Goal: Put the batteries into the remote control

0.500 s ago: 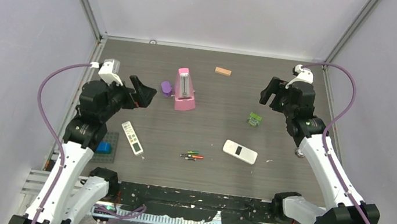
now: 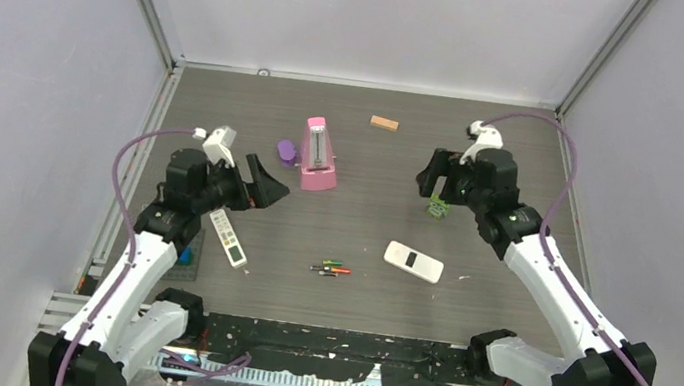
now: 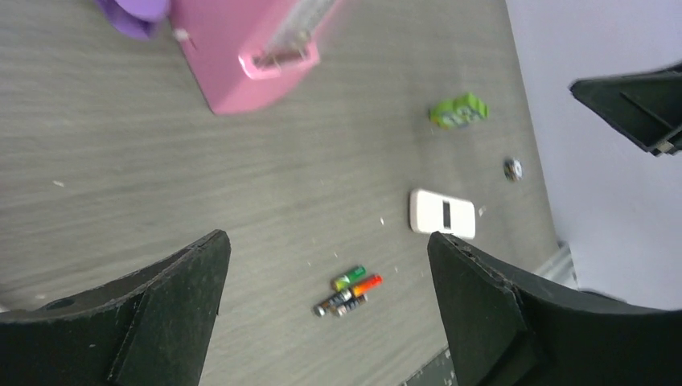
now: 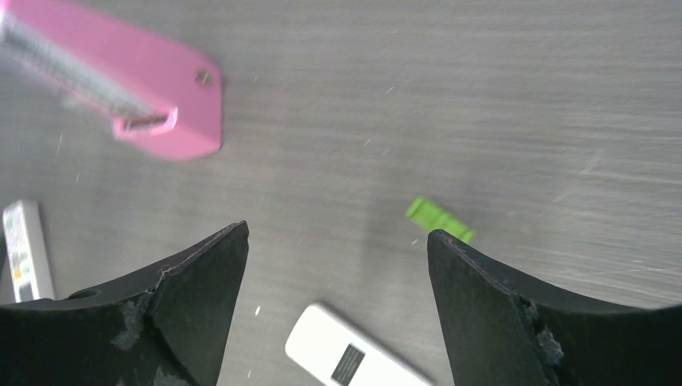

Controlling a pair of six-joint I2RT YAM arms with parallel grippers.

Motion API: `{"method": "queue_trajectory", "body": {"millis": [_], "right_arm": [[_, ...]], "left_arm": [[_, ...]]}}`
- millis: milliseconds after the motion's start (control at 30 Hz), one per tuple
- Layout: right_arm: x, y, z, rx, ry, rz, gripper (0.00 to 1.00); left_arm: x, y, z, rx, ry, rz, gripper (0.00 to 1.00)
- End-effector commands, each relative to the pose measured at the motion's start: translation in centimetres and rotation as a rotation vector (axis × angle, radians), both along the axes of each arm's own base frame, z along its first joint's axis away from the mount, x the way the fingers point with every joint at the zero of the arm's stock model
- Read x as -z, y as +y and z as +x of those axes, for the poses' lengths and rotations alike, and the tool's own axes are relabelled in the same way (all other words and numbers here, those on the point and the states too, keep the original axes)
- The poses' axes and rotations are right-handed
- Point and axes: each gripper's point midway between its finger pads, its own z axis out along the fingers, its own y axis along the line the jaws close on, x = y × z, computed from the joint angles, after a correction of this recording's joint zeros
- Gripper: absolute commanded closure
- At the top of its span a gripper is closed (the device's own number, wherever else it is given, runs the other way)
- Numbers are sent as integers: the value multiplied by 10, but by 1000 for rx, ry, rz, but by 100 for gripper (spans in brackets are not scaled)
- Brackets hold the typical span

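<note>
Near the front middle of the tabletop (image 2: 378,193), the batteries (image 2: 331,268) lie bunched together. The white remote (image 2: 413,262) lies near them on the right, and the buttoned remote (image 2: 228,238) lies well apart on the left. The left tool (image 2: 265,185) hangs in the air near the buttoned remote, its jaws spread wide and empty. The right tool (image 2: 439,178) hovers by the green block (image 2: 438,207), likewise spread and holding nothing. A pink metronome (image 2: 319,155) stands farther back.
</note>
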Motion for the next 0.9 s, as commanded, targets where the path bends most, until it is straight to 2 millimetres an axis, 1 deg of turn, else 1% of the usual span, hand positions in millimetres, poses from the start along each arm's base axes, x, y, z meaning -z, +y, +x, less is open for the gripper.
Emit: {"method": "queue_trajectory", "body": {"millis": [0,33,67,100,133,167,200,233,267,300,333,467,567,600,700,867], "right_arm": [[25,38,-29,-170,49,-72,13],[32,52,-39,-225,61,-99,12],[46,51,-44,-223,92,-138,12],[54,61,-54,-265,108,-164,11],[69,61,-60,-277,149,-203,11],[75,66,-67,-305,166,-222,11],[88,65,-73,-321,204,-257,10],[95,68,-79,-345,223,-275,10],[106,67,-85,-365,259,-306,9],[111,69,-90,-386,273,-321,8],[121,69,-97,-412,307,-346,7],[145,69,-111,-464,393,-402,5],[157,71,-115,-488,441,-417,4],[157,72,-115,-495,443,-423,3],[162,67,-107,-470,464,-481,3],[163,63,-98,-460,481,-564,3]], "left_arm": [[-13,-45,-25,250,-90,-50,6],[-6,-50,-31,266,-94,-9,6],[2,-55,-38,288,-84,23,5],[7,-60,-43,308,-79,36,5],[12,-64,-47,329,-67,34,5],[15,-69,-50,346,-58,24,5],[18,-72,-52,357,-49,14,5],[20,-74,-53,360,-45,7,5],[22,-75,-52,357,-42,4,5],[23,-74,-51,348,-42,5,6],[23,-73,-49,335,-43,10,6],[21,-65,-43,285,-63,50,6],[22,-61,-40,262,-64,72,5],[23,-60,-39,259,-59,78,5],[23,-58,-37,248,-48,87,5],[18,-55,-34,223,-57,98,5]]}}
